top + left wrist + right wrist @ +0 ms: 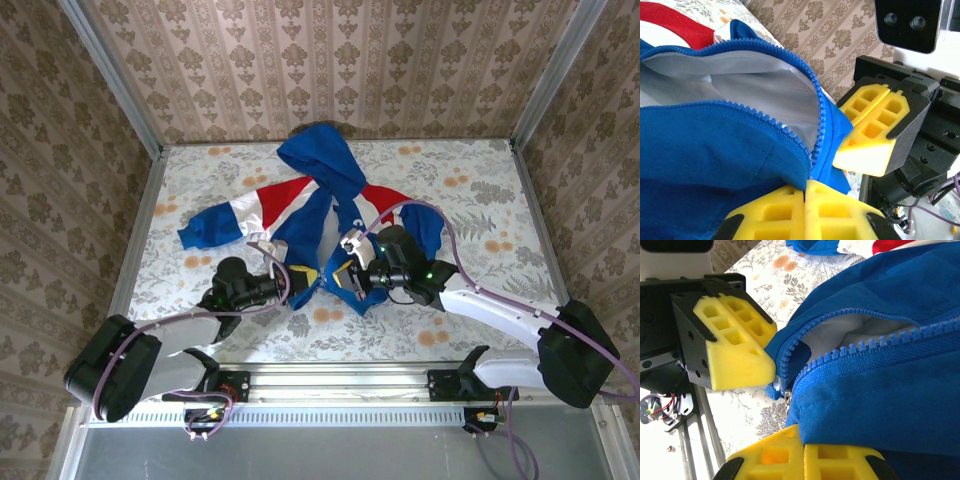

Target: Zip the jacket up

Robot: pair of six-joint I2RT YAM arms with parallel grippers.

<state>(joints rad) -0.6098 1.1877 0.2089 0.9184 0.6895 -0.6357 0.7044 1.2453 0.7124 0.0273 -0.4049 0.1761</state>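
Left hand [805, 205] & right hand [802, 452] both pinched shut on jacket [300, 205] hem, near desk [200, 170] centre; I judge fabric light, floppy, slick; hold beside zip teeth [875, 347], pull taut.

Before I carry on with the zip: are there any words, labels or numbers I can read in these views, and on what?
White marks on the chest of the jacket: too small to read from the top view.
Zipper teeth and pale lining, seen close in the wrist views: no text on them.
No other readable text.
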